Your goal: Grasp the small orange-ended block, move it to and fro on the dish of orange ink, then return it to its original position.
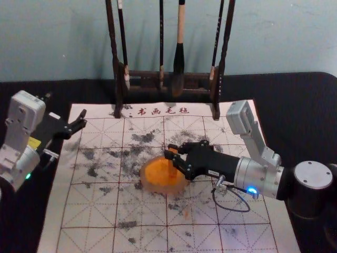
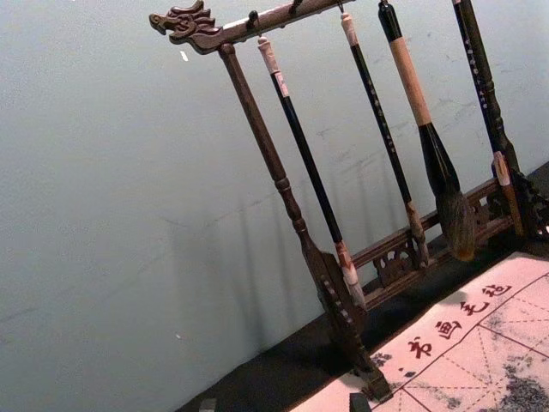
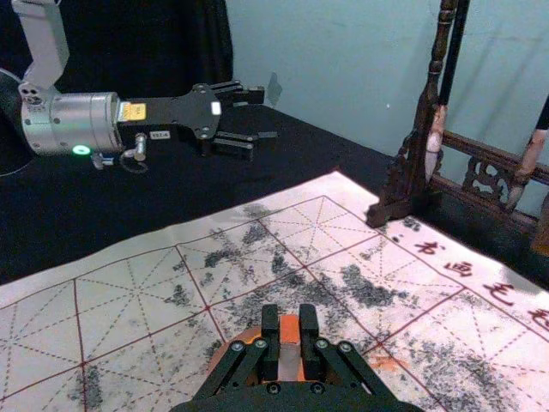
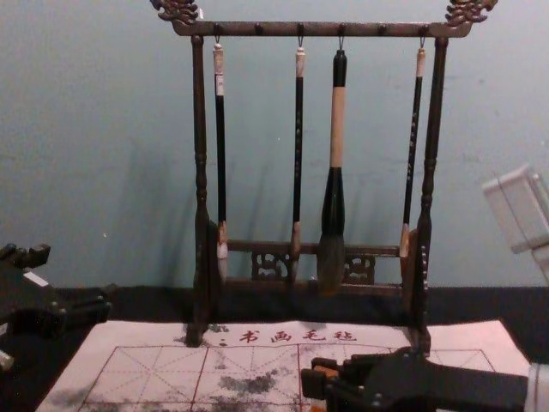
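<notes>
Right gripper (image 3: 289,333), nearest its wrist camera, is clamped on the block (image 3: 289,329) above the orange ink dish (image 1: 151,185). Left gripper (image 3: 257,121) is parked beyond the mat's (image 1: 92,211) left edge, fingers apart. Treat the block as light and stiff, probably slippery where inked; grip opposite flat sides near the upper end. Block orientation: long axis near vertical, one end up, the other toward the ink; contact cannot be confirmed.

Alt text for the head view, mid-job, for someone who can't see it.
Right gripper holds a small orange-ended block over a round dish of orange ink, contact unclear. The dish sits on a pale gridded mat; left gripper waits left, dark wooden brush rack behind.
</notes>
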